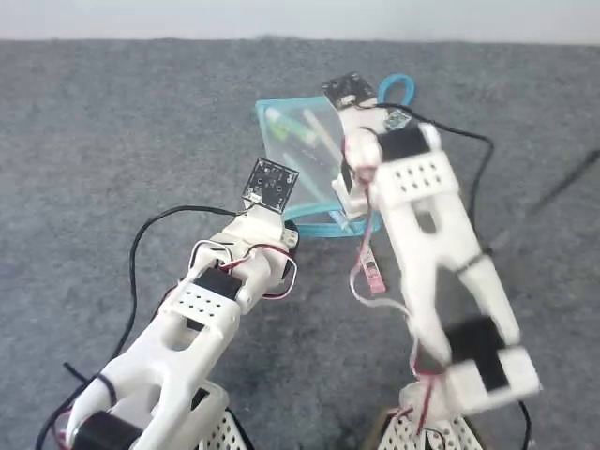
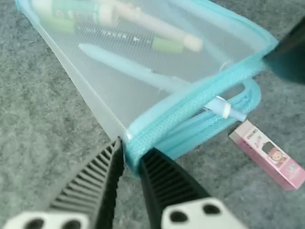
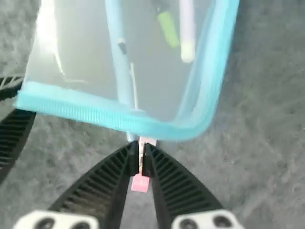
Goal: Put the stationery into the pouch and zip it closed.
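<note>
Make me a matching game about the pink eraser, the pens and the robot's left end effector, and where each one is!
Things: 1 pink rectangular eraser; 2 left end effector; 3 green-and-white pens.
Places: A inside the see-through blue-edged plastic pouch; B on the grey carpet; C pinching the pouch's corner.
Pairs: 1-B, 2-C, 3-A.

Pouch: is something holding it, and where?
The left pincer pinches the pouch by its blue corner, at the zip's end. The right pincer is shut on nothing, just off the zip edge.
</note>
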Controlling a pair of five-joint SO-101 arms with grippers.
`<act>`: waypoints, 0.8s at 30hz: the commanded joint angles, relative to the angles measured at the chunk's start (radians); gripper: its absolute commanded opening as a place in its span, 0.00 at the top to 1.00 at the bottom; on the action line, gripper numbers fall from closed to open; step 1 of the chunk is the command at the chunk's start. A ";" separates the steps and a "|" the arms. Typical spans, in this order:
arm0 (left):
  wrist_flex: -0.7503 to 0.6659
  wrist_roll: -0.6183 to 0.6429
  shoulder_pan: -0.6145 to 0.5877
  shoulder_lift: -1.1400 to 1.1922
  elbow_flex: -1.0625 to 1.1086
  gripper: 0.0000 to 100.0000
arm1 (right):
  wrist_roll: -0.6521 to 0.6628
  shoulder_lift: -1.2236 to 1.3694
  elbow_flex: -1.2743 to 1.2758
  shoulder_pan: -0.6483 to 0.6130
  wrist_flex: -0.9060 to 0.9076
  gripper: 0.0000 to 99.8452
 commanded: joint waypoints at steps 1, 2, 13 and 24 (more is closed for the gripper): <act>-0.005 -0.011 0.006 -0.023 -0.002 0.99 | 0.014 -0.272 0.275 0.010 -0.185 0.97; -0.005 -0.011 0.006 -0.023 -0.002 0.99 | 0.017 -0.341 0.377 0.005 -0.245 0.96; -0.005 -0.011 0.006 -0.023 -0.002 0.99 | 0.014 -0.562 0.838 -0.088 -0.579 0.91; -0.005 -0.011 0.006 -0.023 -0.002 0.99 | 0.015 -0.344 0.761 -0.073 -0.671 0.98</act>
